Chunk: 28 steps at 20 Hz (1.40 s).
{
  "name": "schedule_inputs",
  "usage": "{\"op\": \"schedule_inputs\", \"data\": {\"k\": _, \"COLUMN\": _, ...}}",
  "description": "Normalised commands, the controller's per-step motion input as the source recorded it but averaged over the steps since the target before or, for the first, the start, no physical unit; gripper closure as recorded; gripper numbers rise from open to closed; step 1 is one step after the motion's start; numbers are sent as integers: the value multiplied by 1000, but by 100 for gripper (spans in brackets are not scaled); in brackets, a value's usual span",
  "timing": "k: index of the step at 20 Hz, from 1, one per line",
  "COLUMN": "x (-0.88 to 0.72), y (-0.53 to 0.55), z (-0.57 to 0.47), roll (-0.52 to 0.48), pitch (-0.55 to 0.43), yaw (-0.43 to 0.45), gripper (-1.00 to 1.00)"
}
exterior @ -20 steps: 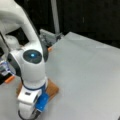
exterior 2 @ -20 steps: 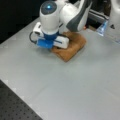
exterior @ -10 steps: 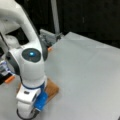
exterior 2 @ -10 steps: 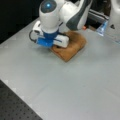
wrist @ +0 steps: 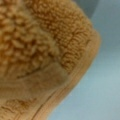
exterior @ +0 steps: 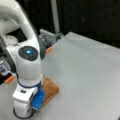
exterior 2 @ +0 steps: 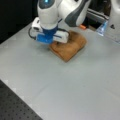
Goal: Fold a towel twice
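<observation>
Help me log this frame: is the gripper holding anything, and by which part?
Cannot be told. The gripper is down on the folded towel at the end toward a front view's left, but its fingertips are hidden by the arm and cloth.

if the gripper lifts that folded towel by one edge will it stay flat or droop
Probably droop: the towel is looped terry, so likely soft and floppy. It lies as a small thick pad on the table, so layers may slide open. It looks light. The gripper is down at it, fingers hidden.
</observation>
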Motion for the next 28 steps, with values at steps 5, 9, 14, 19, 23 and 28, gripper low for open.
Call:
{"op": "schedule_inputs", "data": {"k": 5, "x": 136, "y": -115, "z": 170, "roll": 66, "pitch": 165, "yaw": 25, "gripper": -100}}
{"op": "schedule_inputs", "data": {"k": 9, "x": 76, "y": 7, "z": 257, "roll": 142, "pitch": 100, "yaw": -65, "gripper": -100}}
{"op": "schedule_inputs", "data": {"k": 14, "x": -15, "y": 148, "z": 329, "roll": 185, "pitch": 65, "yaw": -183, "gripper": -100}}
{"op": "schedule_inputs", "data": {"k": 19, "x": -59, "y": 233, "z": 249, "roll": 244, "pitch": -12, "yaw": -192, "gripper": -100}}
{"op": "schedule_inputs", "data": {"k": 23, "x": -127, "y": 284, "z": 163, "roll": 192, "pitch": -64, "yaw": -114, "gripper": -100}}
{"op": "schedule_inputs", "data": {"k": 28, "x": -226, "y": 502, "z": 47, "roll": 140, "pitch": -105, "yaw": -164, "gripper": -100}}
